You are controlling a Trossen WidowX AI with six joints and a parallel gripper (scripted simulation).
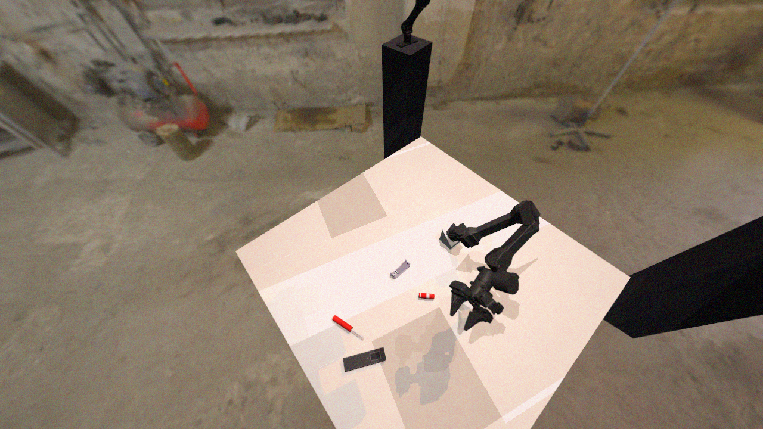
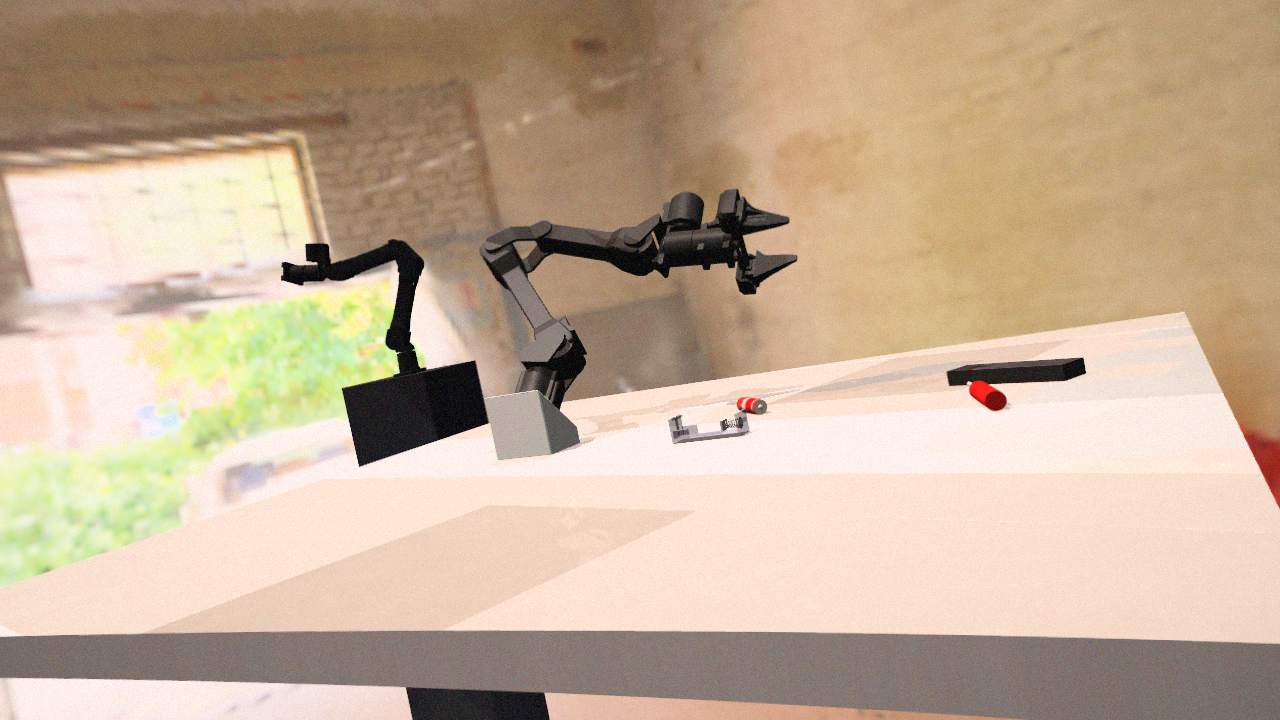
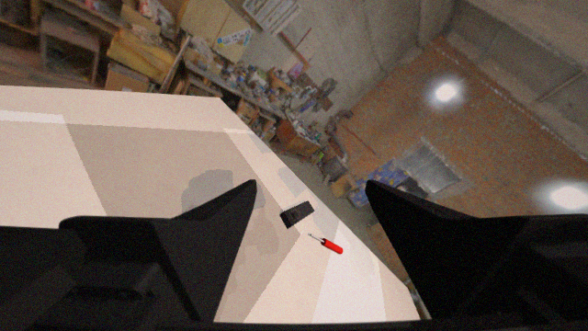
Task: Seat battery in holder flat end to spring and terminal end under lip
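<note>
The battery [image 1: 426, 295] [image 2: 750, 405], red with a white band, lies on its side on the table, apart from the holder. The holder [image 1: 400, 269] [image 2: 711, 436] is a small grey-lilac tray with raised ends, empty; a coiled spring shows at one end in the exterior view. My gripper [image 1: 458, 322] [image 2: 793, 240] [image 3: 311, 185] is open and empty, high above the table, with its fingers pointing out level. Neither the battery nor the holder shows in the wrist view.
A red-handled screwdriver [image 1: 342, 323] [image 2: 988, 395] [image 3: 332, 245] lies near a black box [image 1: 356, 361] [image 2: 1015, 371] [image 3: 297, 214]. A grey wedge block [image 1: 447, 239] [image 2: 520, 426] stands beside the arm's base. A second arm [image 1: 408, 26] [image 2: 404, 295] stands on a black pedestal beyond the table.
</note>
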